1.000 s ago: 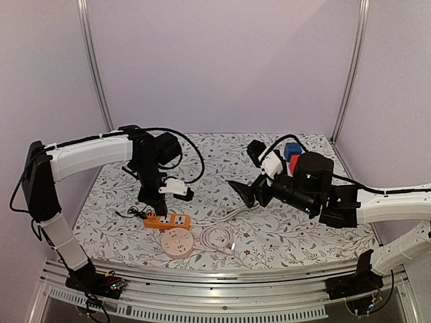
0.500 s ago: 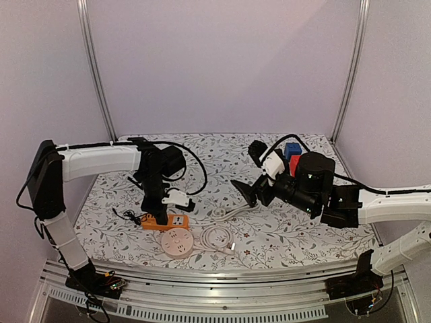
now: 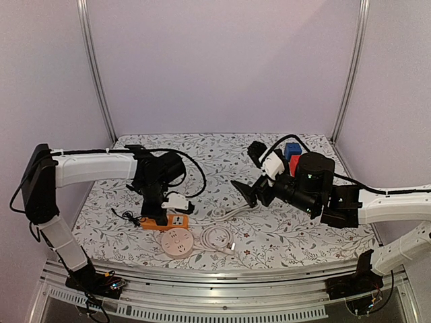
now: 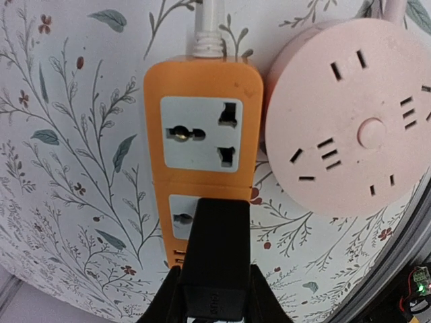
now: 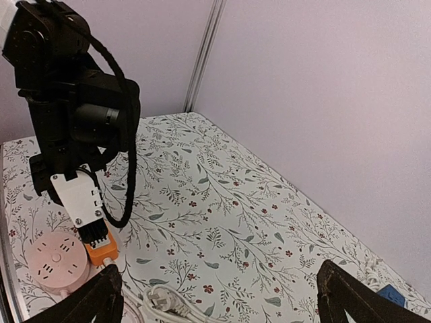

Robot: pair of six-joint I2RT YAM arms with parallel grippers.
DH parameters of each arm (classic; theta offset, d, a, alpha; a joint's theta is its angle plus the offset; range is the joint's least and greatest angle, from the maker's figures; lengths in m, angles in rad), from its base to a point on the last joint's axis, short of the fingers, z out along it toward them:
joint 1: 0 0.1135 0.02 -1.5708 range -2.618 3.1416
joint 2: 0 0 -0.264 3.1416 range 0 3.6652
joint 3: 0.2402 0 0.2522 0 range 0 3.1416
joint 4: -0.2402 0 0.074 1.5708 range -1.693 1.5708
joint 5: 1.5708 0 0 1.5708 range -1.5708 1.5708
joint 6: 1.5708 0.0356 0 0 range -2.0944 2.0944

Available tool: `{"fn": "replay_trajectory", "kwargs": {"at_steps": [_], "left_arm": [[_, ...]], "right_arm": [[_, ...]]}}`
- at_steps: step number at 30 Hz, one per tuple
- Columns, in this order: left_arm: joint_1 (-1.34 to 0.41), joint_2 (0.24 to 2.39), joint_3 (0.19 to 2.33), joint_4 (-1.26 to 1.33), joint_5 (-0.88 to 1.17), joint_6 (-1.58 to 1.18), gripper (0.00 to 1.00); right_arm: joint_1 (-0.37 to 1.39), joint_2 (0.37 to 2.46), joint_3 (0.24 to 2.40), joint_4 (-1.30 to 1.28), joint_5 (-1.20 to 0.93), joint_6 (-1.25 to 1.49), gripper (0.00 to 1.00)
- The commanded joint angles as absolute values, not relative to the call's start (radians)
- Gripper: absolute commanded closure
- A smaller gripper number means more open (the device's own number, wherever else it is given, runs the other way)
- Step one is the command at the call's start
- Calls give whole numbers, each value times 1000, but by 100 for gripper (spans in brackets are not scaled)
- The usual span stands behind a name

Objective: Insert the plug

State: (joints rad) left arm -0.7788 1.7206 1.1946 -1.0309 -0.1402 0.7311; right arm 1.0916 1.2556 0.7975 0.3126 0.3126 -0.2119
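Plug (image 4: 217, 229), black and boxy, sits pinched between the fingers (image 4: 261, 296) of the left gripper (image 4: 215, 276) over the lower outlet of an orange power strip (image 4: 202, 134) in the near-left part of the floral worktop (image 3: 202, 151). Its pins are hidden beneath its body, so we cannot tell whether they have entered the slots. The plug covers most of that outlet, and the strip's near end is lost behind it. We count two outlets on the strip in the left wrist view, the upper one fully exposed. A white cord (image 4: 209, 23) leaves its far end. One pink round socket block (image 4: 343, 128) lies against the strip's side, close to the near edge, and is cropped at the right of the wrist frame. One loose white cable (image 3: 217, 237) is coiled beside it, ending in a white plug (image 3: 221, 214) lying towards the middle of the worktop. A thin black wire (image 3: 124, 215) trails near the left edge. The right gripper (image 5: 219, 276) hangs above mid-worktop with its fingers spread wide, holding nothing. Near the far-right corner we make out one blue block (image 3: 292, 149) and one red block (image 3: 295, 161), both partly masked by the right arm.
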Motion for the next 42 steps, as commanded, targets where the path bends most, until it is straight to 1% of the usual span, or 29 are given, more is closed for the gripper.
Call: {"fn": "replay_trajectory", "kwargs": {"at_steps": [1, 2, 3, 4, 6, 8, 9, 10, 15, 19, 22, 23, 25, 27, 31, 33, 35, 40, 42], "left_arm": [[-786, 1844, 1082, -981, -50, 684, 91], [-783, 1831, 1093, -990, -27, 690, 71], [-781, 1814, 1108, -1002, -11, 695, 62], [-778, 1801, 1128, -1016, 11, 705, 50], [-772, 1783, 1172, -1050, 43, 717, 37], [-766, 1773, 1214, -1087, 59, 718, 12], [-766, 1766, 1233, -1102, 67, 718, 2], [-765, 1754, 1250, -1117, 73, 715, 1], [-767, 1703, 1360, -1214, 63, 689, 0], [-769, 1659, 1440, -1323, 22, 713, 0], [-760, 1607, 1506, -1390, 56, 700, 0], [-754, 1588, 1518, -1396, 88, 680, 1], [-734, 1550, 1515, -1392, 195, 622, 1], [-727, 1513, 1480, -1389, 259, 595, 0], [-715, 1445, 1404, -1379, 280, 591, 0], [-699, 1423, 1383, -1370, 264, 585, 0], [-688, 1409, 1370, -1361, 256, 581, 0], [-684, 1395, 1359, -1362, 273, 582, 0], [-684, 1397, 1358, -1361, 273, 584, 0]], "right_arm": [[1087, 1240, 807, 285, 324, -218, 1], [1087, 1241, 811, 280, 320, -218, 1], [1088, 1241, 815, 275, 319, -218, 1], [1087, 1244, 819, 270, 314, -218, 1], [1087, 1249, 827, 263, 308, -215, 1], [1087, 1259, 838, 252, 303, -213, 1], [1086, 1262, 845, 244, 302, -210, 1], [1086, 1265, 851, 233, 297, -207, 1], [1087, 1278, 887, 133, 300, -144, 1], [1086, 1307, 942, -65, 302, -32, 1], [1088, 1328, 928, -160, 228, 63, 1], [1087, 1332, 910, -164, 186, 78, 3], [1088, 1356, 872, -169, 104, 103, 11], [1111, 1406, 865, -207, 51, 114, 15], [1204, 1537, 858, -186, 56, 72, 14], [1227, 1610, 859, -162, 82, 69, 14], [1236, 1668, 860, -129, 95, 72, 15], [1248, 1736, 840, -36, 137, 78, 29], [1257, 1745, 839, -44, 193, 76, 37]]}}
